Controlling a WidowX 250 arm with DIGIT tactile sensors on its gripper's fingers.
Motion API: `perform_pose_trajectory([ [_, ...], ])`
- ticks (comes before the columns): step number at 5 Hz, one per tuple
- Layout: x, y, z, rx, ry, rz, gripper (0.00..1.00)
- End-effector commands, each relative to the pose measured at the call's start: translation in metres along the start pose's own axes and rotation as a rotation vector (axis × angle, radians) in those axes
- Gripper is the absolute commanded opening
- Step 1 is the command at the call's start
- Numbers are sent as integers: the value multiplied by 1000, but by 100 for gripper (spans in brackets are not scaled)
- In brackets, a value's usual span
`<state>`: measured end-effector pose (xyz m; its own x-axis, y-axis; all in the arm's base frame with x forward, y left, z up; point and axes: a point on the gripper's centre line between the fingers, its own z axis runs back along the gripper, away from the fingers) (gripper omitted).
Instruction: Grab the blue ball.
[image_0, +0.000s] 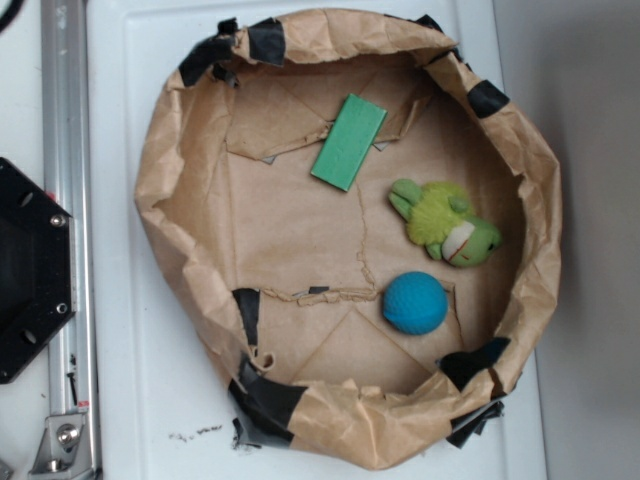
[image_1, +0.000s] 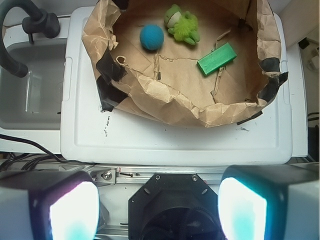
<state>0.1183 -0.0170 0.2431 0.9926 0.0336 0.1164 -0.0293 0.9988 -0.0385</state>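
Observation:
The blue ball (image_0: 414, 302) lies on the floor of a brown paper basin (image_0: 170, 190), near its lower right wall. In the wrist view the blue ball (image_1: 151, 37) shows at the top, far ahead of my gripper (image_1: 158, 210). The two fingers (image_1: 74, 210) stand wide apart at the bottom corners with nothing between them. The gripper hovers over the black base plate (image_1: 175, 200), well outside the basin. The exterior view shows no gripper.
A green plush frog (image_0: 445, 222) lies just above the ball, and a flat green block (image_0: 348, 141) sits near the basin's far wall. The basin's crumpled paper rim (image_1: 170, 105) is patched with black tape. A metal rail (image_0: 65, 200) and black plate (image_0: 30, 270) lie left.

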Motion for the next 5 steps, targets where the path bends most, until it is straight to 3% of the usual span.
perform_pose_trajectory([
  [1, 0, 0, 0, 0, 0, 0, 100],
  [2, 48, 6, -20, 56, -59, 82, 100],
  [3, 85, 5, -51, -160, -165, 314, 100],
  [4, 111, 9, -81, -232, -171, 420, 100],
  [5, 139, 17, -116, -348, -159, 502, 100],
])
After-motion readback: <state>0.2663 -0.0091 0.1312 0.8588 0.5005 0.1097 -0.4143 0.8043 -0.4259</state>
